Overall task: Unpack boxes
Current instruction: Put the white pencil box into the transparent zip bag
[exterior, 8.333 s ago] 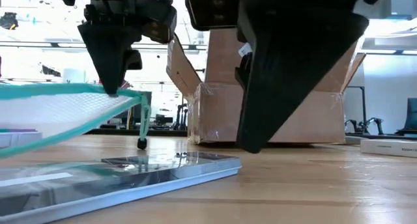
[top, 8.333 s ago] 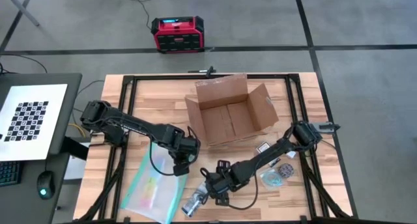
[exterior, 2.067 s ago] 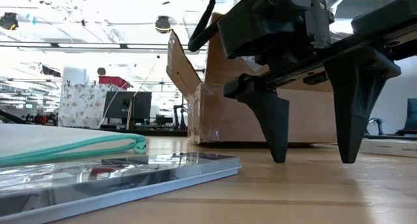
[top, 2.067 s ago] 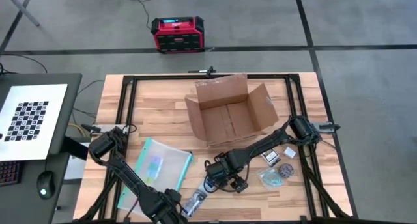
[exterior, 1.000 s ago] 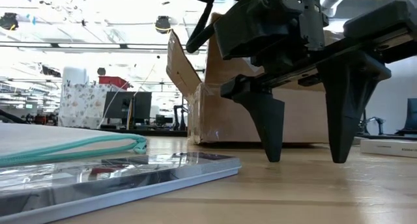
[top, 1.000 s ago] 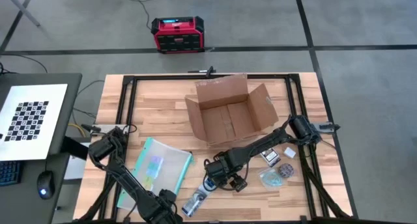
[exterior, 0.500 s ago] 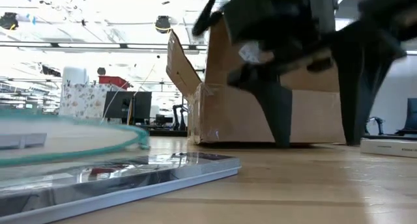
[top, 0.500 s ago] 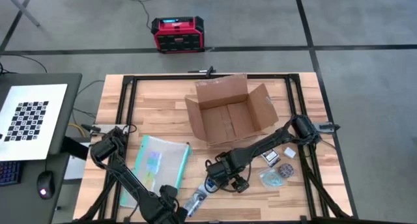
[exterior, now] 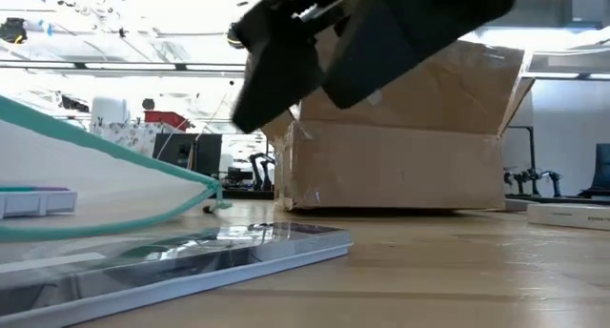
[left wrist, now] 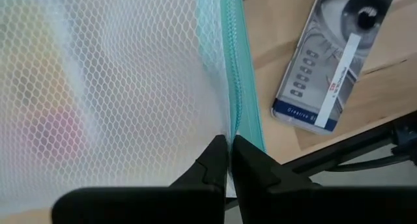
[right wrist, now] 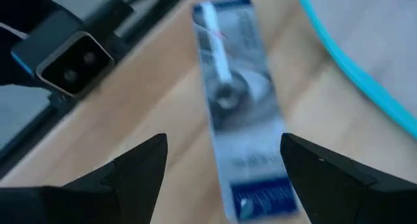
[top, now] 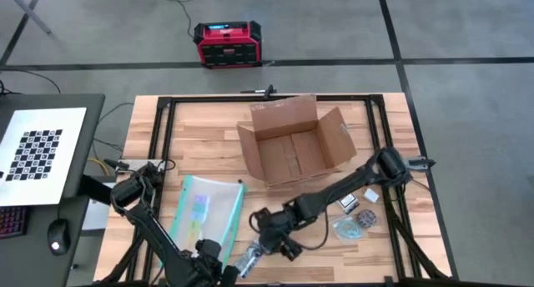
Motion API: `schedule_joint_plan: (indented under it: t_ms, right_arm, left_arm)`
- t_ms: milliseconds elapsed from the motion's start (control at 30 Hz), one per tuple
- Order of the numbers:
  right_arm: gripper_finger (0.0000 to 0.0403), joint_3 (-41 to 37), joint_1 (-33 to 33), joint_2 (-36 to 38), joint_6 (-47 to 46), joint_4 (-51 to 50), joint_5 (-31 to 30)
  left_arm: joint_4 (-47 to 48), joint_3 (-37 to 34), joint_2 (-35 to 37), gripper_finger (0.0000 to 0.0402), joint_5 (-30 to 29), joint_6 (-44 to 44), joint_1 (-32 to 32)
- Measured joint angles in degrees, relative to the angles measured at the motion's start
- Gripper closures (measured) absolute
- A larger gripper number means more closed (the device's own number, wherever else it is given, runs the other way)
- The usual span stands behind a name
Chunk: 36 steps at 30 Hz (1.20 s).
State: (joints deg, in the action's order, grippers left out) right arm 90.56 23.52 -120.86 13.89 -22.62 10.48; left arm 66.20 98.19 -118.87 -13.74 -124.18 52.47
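While the box (top: 294, 147) sits open at the worktop's (top: 200, 133) far centre, left claw (left wrist: 228, 160) pinches the mesh pouch's (top: 200, 216) teal edge near-left; right claw (right wrist: 221, 160) gapes empty above a flat tin (top: 253, 256)

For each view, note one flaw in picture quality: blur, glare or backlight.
High view: evenly lit and sharp. Low view: right arm's dark bulk smeared, bright room behind cardboard box. Left wrist view: mesh pouch soft, tin crisp. Right wrist view: tin blurred between the open right gripper.
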Motion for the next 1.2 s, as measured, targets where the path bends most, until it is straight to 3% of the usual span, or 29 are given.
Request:
schedule_joint_plan:
  t_ms: [400,667,1200]
  right_arm:
    - [0.0112,0.0,0.36,-7.74,-1.84,10.63,-1.53]
    - [0.0112,0.0,-0.87,-7.89,-3.54,13.43,-1.98]
    - [0.0112,0.0,-1.76,-7.63,-1.98,11.16,-2.01]
  left_arm:
    - [-0.2,0.0,0.03,0.0401,-0.22,0.18,0.07]
    - [-0.09,0.0,0.13,0.0401,-0.44,0.34,0.07]
    - [-0.29,0.04,0.15,0.0402,-0.42,1.22,0.07]
